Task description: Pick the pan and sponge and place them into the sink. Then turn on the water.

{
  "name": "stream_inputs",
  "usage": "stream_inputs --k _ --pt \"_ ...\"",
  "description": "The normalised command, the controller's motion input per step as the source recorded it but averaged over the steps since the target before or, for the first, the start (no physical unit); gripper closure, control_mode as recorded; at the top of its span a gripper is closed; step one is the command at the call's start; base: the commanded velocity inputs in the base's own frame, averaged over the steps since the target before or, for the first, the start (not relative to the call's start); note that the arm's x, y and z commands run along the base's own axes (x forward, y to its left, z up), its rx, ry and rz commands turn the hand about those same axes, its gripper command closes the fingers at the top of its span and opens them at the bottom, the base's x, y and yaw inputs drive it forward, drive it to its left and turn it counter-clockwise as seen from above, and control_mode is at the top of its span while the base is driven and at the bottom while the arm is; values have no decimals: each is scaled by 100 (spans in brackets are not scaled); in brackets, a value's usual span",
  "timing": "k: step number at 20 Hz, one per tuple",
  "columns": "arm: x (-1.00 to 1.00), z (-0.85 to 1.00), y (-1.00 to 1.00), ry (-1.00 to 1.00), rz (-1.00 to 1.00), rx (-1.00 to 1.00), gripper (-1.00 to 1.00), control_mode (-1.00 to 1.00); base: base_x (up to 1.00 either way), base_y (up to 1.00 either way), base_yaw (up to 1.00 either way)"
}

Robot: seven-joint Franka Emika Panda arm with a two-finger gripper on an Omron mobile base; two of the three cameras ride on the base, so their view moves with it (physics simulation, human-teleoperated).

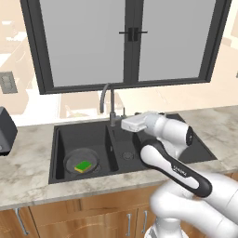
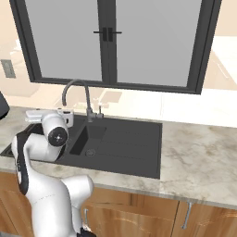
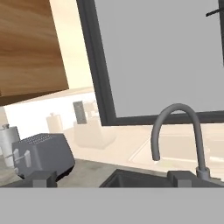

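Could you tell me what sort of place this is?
A rendered home kitchen: a black double-basin sink with gooseneck faucet in a marble-look counter, and a toaster beside it.

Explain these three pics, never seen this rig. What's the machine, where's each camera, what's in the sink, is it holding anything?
It is a rendered kitchen with a white robot arm on a mobile base. Two cameras ride on that base behind the arm, one to its left and one to its right, both looking forward and down. The third sits on the hand and looks along the gripper, whose two dark tips stand wide apart with nothing between them: open, holding nothing.

The black sink is set in a marble counter under a window. In its large basin lies the pan, with the green sponge on it. The faucet shows no water running. The hand is raised near the faucet. A grey toaster stands on the counter.
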Motion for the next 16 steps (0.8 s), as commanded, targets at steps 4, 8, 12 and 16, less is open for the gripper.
stream_inputs --k 4,8,12,16 --pt "7 -16 -23 0 0 0 -100 -100 0 0 0" --pt "10 -18 -20 -1 -3 0 -100 -100 0 0 0" --pt "8 -10 -24 -4 -2 0 -100 -100 0 0 0" --pt "10 -9 -23 -3 -2 0 -100 -100 0 0 0"
